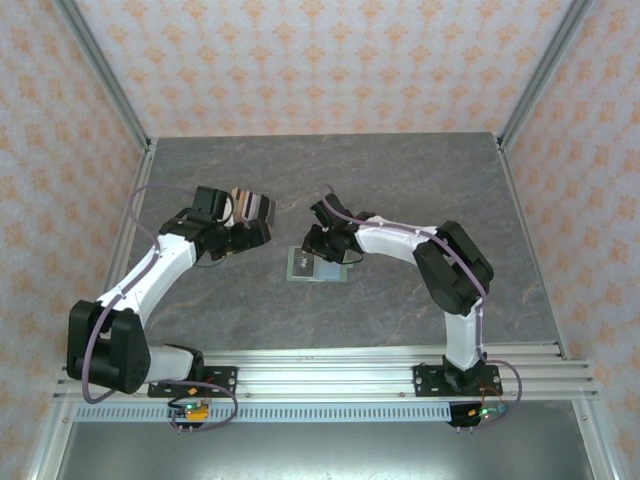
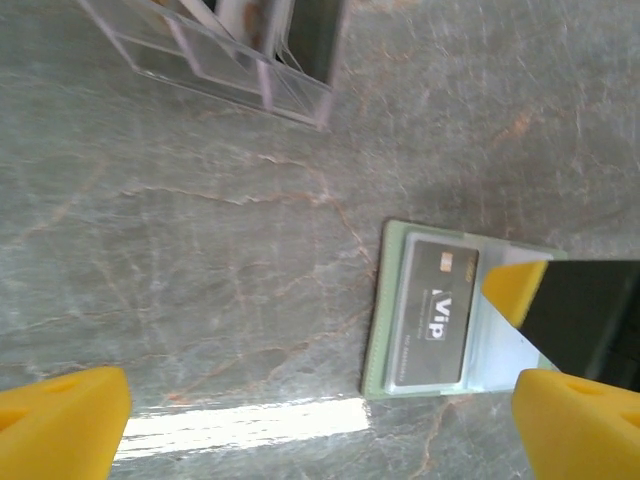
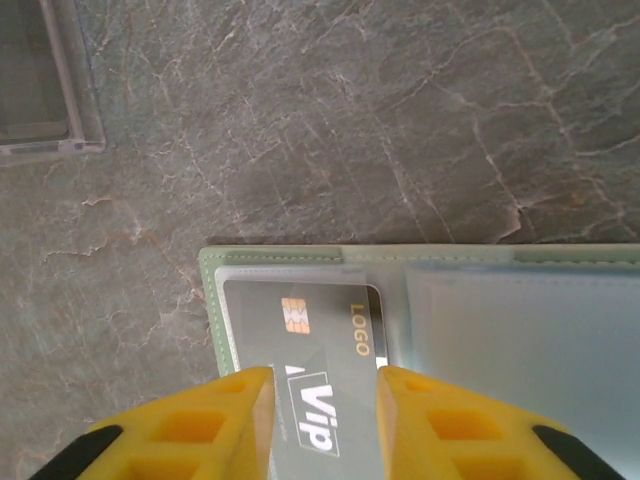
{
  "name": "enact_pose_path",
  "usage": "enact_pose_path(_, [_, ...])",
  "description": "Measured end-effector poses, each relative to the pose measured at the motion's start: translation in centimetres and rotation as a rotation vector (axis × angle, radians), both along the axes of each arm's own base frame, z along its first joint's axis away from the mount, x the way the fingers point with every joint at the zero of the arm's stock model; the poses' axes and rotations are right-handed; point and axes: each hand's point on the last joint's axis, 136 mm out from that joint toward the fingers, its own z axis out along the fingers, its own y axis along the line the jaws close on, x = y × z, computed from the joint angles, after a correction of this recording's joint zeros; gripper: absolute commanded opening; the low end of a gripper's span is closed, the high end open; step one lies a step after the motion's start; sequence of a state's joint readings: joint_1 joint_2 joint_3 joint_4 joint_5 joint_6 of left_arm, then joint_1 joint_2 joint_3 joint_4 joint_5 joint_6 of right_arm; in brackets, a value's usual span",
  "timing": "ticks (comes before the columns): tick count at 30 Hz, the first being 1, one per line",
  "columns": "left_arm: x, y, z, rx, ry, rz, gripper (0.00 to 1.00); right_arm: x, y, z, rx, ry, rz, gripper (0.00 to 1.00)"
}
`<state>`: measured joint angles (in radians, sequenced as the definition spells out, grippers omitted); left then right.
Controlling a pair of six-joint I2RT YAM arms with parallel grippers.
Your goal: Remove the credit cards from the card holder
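Observation:
The sage-green card holder (image 3: pixel 212 300) lies open and flat on the table (image 1: pixel 300 264). A dark grey credit card (image 3: pixel 320 330) marked "Vip" sits in its left clear pocket (image 2: pixel 430 310). The right pocket (image 3: pixel 520 340) looks empty. My right gripper (image 3: pixel 325 385) hovers low over that card, jaws narrowed but still apart, with the yellow fingertips (image 3: pixel 245 400) over the card's face; I cannot tell whether they touch it. My left gripper (image 2: pixel 320 400) stands wide open and empty to the holder's left (image 1: pixel 245 235). Several more cards (image 1: pixel 250 205) stand in a clear rack.
The clear acrylic rack (image 2: pixel 230 60) stands on the table just behind the left gripper, left of the holder. The grey marble table (image 1: pixel 400 170) is walled by metal posts and patterned panels. A bright glare strip (image 2: pixel 250 420) lies on the table.

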<state>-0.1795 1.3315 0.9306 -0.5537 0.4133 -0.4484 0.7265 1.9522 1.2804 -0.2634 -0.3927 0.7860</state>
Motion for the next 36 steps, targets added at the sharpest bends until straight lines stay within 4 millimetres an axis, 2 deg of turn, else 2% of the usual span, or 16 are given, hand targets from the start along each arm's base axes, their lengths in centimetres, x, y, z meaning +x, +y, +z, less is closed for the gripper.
enact_pose_path(7, [-0.2, -3.6, -2.1, 0.003, 0.073, -0.091, 0.82, -0.3, -0.4, -1.0, -0.01, 0.017, -0.008, 0.24])
enact_pose_path(13, [0.3, -6.4, -3.8, -0.001, 0.112, -0.13, 0.8, -0.6, -0.7, -1.6, -0.01, 0.027, -0.018, 0.22])
enact_pose_path(18, [0.5, -8.1, -5.4, 0.007, 0.155, -0.158, 0.62, -0.6, -0.7, -1.7, 0.001, 0.03, -0.021, 0.22])
enact_pose_path(31, [1.4, -8.7, -7.5, 0.003, 0.191, -0.108, 0.27, -0.5, -0.7, -1.8, 0.025, 0.037, -0.02, 0.21])
enact_pose_path(36, [1.5, -8.8, -8.9, 0.008, 0.221, -0.103, 0.18, -0.6, -0.7, -1.7, 0.043, 0.027, -0.018, 0.22])
